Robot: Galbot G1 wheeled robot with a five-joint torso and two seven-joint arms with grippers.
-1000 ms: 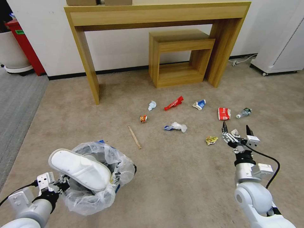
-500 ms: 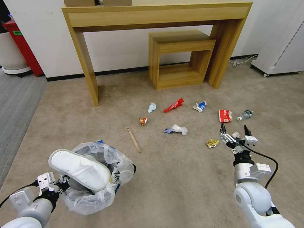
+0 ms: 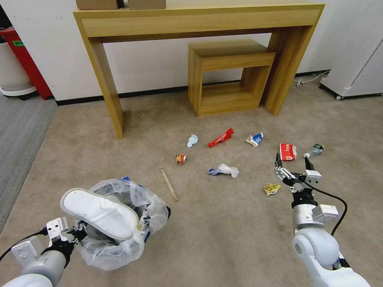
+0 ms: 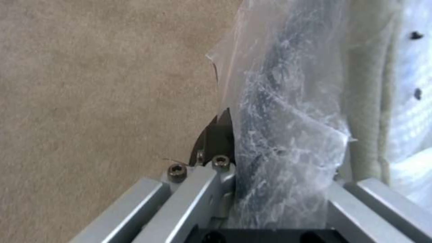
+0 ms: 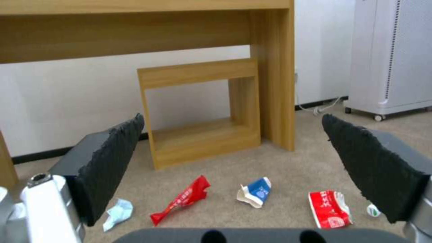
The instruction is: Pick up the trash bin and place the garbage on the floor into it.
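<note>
A: Where does the cleanup stand?

B: The left gripper (image 3: 74, 234), at seven o'clock in the head view, has its fingers clamped on the bagged rim of the bin (image 3: 119, 223), held off the floor (image 3: 223, 231). A slipper (image 3: 99, 213) lies across the bin's mouth. The right gripper (image 3: 294, 166), at four o'clock, hovers above the carpet with its fingers spread wide and nothing between them.

A: What is nearest to it?

B: A red wrapper (image 3: 288, 151) just beyond the fingertips, a bottle (image 3: 315, 150) at two o'clock of it, a yellow wrapper (image 3: 272, 188) just off its eight o'clock.

A: How should the pick go?

B: Likely best to come straight down over one piece, fingers straddling it, pressing lightly into the pile so the thin wrapper does not slip out. Keep the bin level so the slipper stays on.

A: And the room?

B: Short tan carpet, more litter toward the middle of the head view: a stick (image 3: 169, 184), a tissue (image 3: 228, 170), a carton (image 3: 255, 139). Behind stand a wooden table (image 3: 199, 20) and a small shelf (image 3: 229, 75) against a white wall.
</note>
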